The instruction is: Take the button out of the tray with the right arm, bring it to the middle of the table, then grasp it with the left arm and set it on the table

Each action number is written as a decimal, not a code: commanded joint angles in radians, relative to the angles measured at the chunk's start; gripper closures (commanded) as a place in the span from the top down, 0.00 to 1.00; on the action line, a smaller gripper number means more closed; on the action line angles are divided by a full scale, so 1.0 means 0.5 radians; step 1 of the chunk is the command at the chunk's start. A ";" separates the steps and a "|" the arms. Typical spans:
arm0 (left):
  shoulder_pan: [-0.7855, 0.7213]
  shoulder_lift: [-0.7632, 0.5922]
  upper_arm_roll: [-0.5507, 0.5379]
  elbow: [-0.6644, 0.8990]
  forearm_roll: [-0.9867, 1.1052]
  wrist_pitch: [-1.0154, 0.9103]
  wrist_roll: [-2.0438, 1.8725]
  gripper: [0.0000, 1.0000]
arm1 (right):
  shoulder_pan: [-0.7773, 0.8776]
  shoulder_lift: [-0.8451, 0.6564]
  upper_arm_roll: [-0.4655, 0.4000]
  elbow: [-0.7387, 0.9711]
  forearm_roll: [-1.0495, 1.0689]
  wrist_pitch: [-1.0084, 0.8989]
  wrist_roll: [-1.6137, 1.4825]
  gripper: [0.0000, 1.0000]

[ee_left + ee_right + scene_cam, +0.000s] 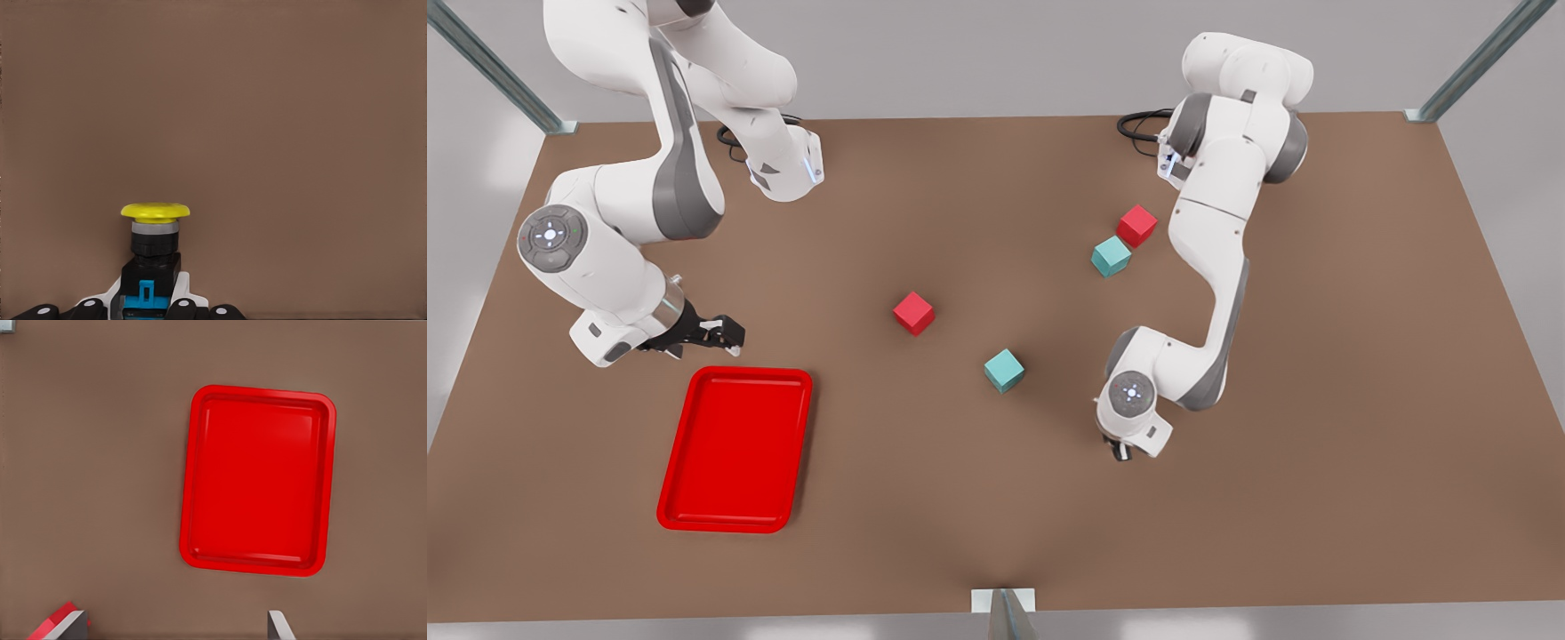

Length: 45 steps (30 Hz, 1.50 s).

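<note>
Gripped in the left gripper point(1123, 449) fingers point(183, 309) above bare counter point(1316, 498): the button point(152, 263). Lower slowly; release only once resting on the counter. Farther off, empty tray point(799, 444); beyond its rim, right gripper point(725, 331) waiting, fingers spread.

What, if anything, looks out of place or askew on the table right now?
Nothing stands out: the tray lies flat on the table, the button sits in the left gripper, and the right gripper hovers beside the tray.
</note>
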 commanded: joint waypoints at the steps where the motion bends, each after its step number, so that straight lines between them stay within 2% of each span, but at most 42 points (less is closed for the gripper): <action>1: -0.003 -0.019 0.001 0.001 0.129 -0.061 0.068 0.38 | -0.001 -0.001 0.000 0.001 0.016 0.000 -0.014 1.00; 8: -0.021 -0.044 0.004 -0.036 0.816 -0.343 0.031 0.38 | 0.005 -0.001 0.000 0.004 0.016 0.000 -0.014 1.00; 17: -0.018 -0.010 0.295 -0.128 1.599 -0.745 -0.132 0.38 | 0.005 -0.001 0.000 0.001 0.016 0.000 -0.014 1.00; 19: -0.012 0.045 0.375 -0.134 1.648 -0.791 -0.273 0.38 | 0.005 -0.001 0.000 0.001 0.016 0.000 -0.014 1.00; 24: -0.009 0.060 0.430 -0.511 1.921 -0.797 -0.712 0.38 | 0.011 -0.004 0.000 0.001 0.016 0.000 -0.011 1.00; 32: -0.126 -0.010 0.424 -0.784 1.927 -0.975 -0.905 0.38 | 0.008 -0.001 0.000 0.001 0.016 0.000 -0.014 1.00; 45: -0.172 0.137 0.424 -0.784 1.942 -0.982 -1.200 0.38 | 0.014 -0.001 0.000 0.007 0.016 0.000 -0.011 1.00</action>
